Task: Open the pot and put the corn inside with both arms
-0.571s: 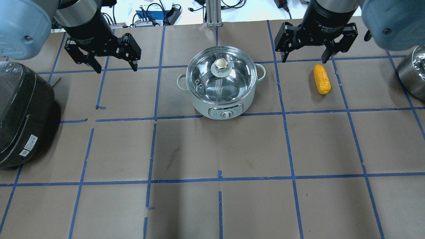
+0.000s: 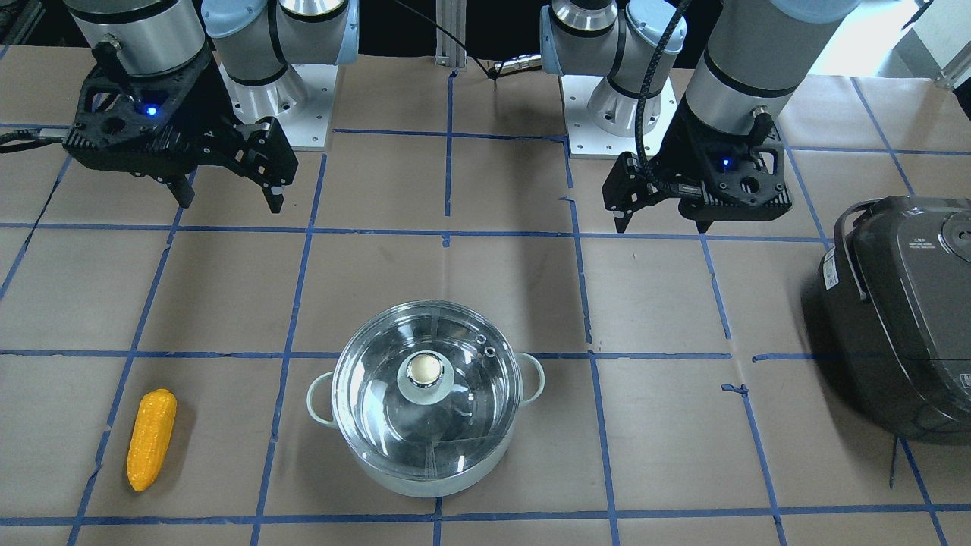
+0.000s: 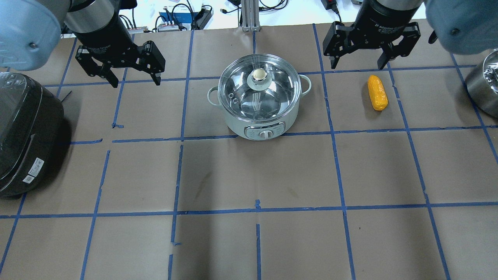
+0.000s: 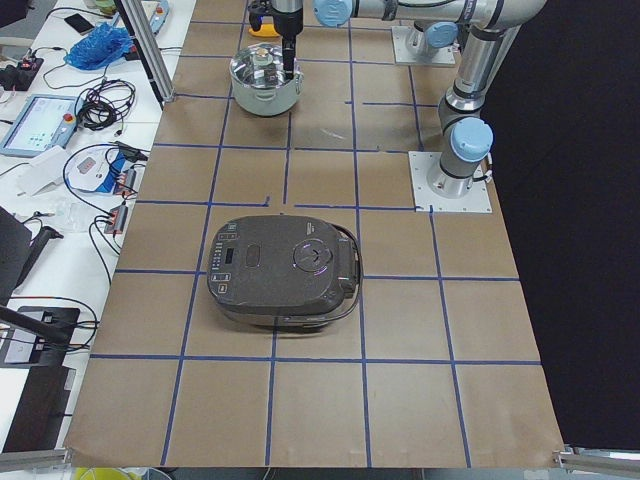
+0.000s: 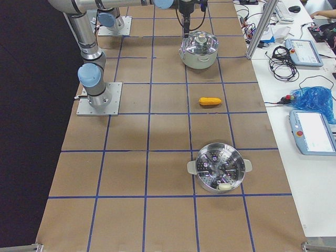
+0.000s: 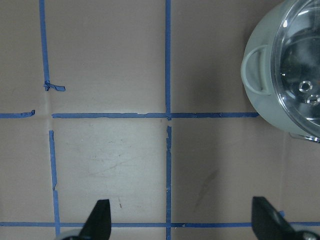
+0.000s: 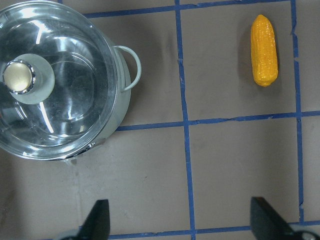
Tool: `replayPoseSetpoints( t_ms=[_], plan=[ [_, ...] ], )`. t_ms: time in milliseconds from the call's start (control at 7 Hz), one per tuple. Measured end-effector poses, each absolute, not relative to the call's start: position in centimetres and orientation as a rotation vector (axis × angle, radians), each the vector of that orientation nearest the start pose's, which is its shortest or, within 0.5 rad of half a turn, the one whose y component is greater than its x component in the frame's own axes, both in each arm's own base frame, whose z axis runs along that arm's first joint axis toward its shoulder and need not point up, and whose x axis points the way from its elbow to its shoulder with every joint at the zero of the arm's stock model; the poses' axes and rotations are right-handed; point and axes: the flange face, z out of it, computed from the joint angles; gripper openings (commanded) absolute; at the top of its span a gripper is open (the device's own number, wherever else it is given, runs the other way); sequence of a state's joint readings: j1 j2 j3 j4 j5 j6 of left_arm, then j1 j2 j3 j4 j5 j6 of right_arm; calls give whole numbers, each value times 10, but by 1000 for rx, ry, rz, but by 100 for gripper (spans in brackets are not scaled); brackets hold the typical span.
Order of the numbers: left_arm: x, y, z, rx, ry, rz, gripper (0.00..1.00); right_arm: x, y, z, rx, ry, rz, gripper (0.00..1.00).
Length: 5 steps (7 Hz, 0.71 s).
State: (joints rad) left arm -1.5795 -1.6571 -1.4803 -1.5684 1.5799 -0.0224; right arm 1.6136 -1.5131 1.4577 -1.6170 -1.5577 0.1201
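Observation:
The mint-green pot (image 3: 260,116) stands on the table with its clear glass lid (image 3: 272,91) on, pale knob (image 3: 258,74) on top. It also shows in the front view (image 2: 425,474) and the right wrist view (image 7: 60,85). The yellow-orange corn (image 3: 377,92) lies on the paper to the pot's right, also in the front view (image 2: 151,438) and the right wrist view (image 7: 264,50). My left gripper (image 3: 136,82) is open and empty, above the table left of the pot. My right gripper (image 3: 357,67) is open and empty, above the table between pot and corn.
A dark grey rice cooker (image 3: 23,132) sits at the left edge of the overhead view. A steel steamer pot (image 3: 484,85) stands at the right edge, beyond the corn. Blue tape lines grid the brown paper table cover (image 3: 256,175).
The right gripper has moved slightly up in the overhead view, away from the corn. The left gripper has barely shifted. Pot, lid and corn have not moved.

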Motion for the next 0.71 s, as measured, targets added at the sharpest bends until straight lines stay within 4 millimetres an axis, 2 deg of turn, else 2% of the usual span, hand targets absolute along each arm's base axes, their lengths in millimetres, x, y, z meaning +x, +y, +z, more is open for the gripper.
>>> replayPoseSetpoints(
  t_ms=[286,429,571,714],
  plan=[
    [-142,-539,493,-48,3134,-36,100,134,-558,516,160,3122,-145,100],
    [-154,-549,489,-57,3141,-39,100,122,-576,508,140,3127,-126,100],
    [-184,-565,477,-63,3144,-41,100,114,-594,485,98,3133,-96,100],
    [-230,-582,459,-88,3146,-59,100,106,-616,451,80,3135,-79,100]
  ],
)
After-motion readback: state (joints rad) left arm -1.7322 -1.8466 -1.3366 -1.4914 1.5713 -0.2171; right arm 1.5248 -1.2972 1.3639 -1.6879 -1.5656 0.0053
